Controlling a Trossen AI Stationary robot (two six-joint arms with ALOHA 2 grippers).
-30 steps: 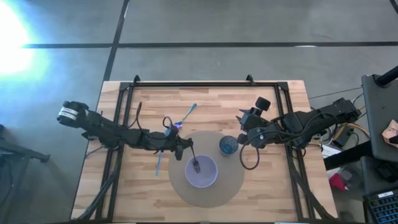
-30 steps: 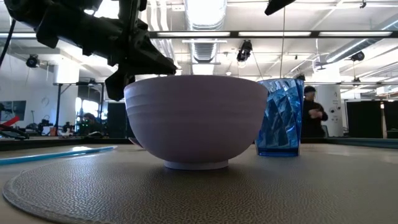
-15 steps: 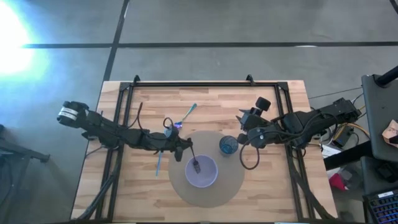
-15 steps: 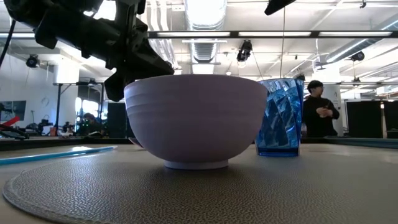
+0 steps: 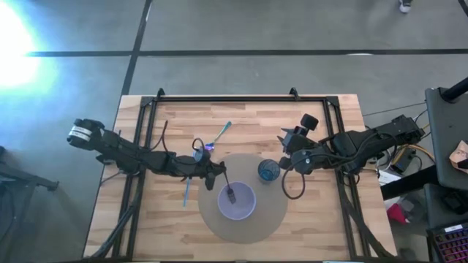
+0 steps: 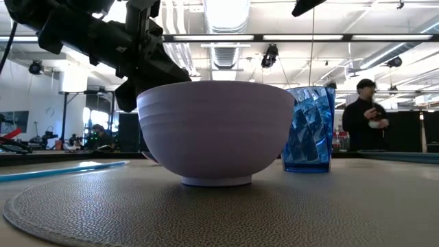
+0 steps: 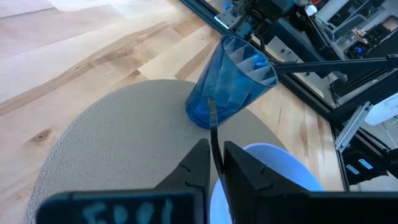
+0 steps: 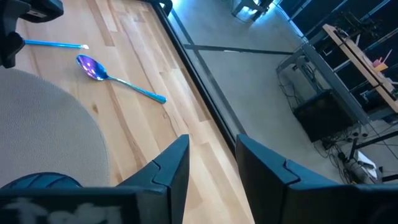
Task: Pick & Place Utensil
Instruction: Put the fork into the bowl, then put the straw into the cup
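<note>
Low cam, nearest thing is the round grey placemat (image 6: 206, 213), w/ the lavender bowl (image 6: 216, 130) sitting on it dead centre. Blue faceted cup (image 6: 309, 130) is just behind/beside the bowl, also on the mat's edge. A thin blue utensil (image 6: 62, 170) lies flat on the wood off to one side.

From above: left gripper (image 5: 221, 177) hangs over the bowl's rim, arm stretched across the table (image 5: 322, 219). Dark utensil (image 5: 229, 191) is partly inside the bowl, upper end up at the fingers. Left wrist cam shows the thin dark handle (image 7: 213, 140) standing up in the narrow slot between the fingers (image 7: 245, 171). They're nearly together around it, but whether they're pinching it or just barely off it I can't tell, too close to call.

Right gripper (image 5: 287, 146) sits beside the blue cup, near the mat's far-right edge, nothing in it. Right wrist cam: fingers (image 8: 174, 165) clearly apart w/ bare wood between them.

Further back on the table there's a spoon w/ shiny purple bowl & blue handle (image 5: 218, 137), lying loose, well apart from both grippers.

Way back in the room, a person (image 6: 363, 116) in dark clothes stands past the table.
</note>
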